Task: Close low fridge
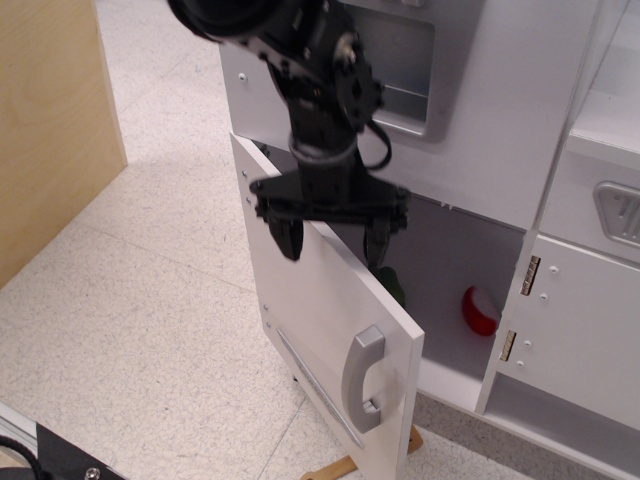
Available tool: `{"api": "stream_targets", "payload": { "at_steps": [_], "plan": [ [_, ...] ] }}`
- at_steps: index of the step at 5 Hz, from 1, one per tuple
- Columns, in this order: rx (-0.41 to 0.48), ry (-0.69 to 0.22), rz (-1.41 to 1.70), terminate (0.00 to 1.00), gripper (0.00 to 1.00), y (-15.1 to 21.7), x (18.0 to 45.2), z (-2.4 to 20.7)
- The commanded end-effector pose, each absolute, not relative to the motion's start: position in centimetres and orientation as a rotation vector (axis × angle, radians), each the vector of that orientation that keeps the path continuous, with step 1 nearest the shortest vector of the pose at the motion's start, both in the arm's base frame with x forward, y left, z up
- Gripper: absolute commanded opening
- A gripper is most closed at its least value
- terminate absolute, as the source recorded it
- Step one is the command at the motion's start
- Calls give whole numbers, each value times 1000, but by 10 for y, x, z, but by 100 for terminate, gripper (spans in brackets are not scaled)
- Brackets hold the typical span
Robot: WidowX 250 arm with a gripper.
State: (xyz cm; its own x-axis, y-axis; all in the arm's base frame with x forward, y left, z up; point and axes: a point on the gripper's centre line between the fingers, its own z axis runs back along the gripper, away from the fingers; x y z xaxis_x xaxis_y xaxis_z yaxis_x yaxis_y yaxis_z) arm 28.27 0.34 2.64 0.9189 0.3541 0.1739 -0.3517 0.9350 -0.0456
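The low fridge (pixel 455 260) is the white compartment under the door with the grey dispenser. Its flat white door (pixel 320 310) with a grey handle (pixel 362 378) and a thin grey strip stands about half open, hinged at the left. My black gripper (pixel 333 245) is open, its fingers (pixel 290 238) straddling the door's top edge, one in front and one behind. Inside, a red and white item (pixel 479 310) shows at the right. A green pepper (pixel 395 287) is mostly hidden behind the door.
An upper white door with a recessed grey dispenser (pixel 400 70) is above. A narrower cabinet door with metal hinges (pixel 575 320) is at the right. A wooden panel (pixel 50 130) stands at the left. A wooden spatula (pixel 345 465) lies on the speckled floor below the door.
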Motion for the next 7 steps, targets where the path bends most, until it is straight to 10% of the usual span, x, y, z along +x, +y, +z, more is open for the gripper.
{"api": "stream_targets", "payload": {
  "at_steps": [1, 5, 7],
  "plan": [
    [-12, -241, 209, 0, 100, 16, 250, 66],
    [65, -174, 220, 0, 100, 27, 271, -39],
    [29, -179, 252, 0, 100, 6, 295, -43]
  ]
}}
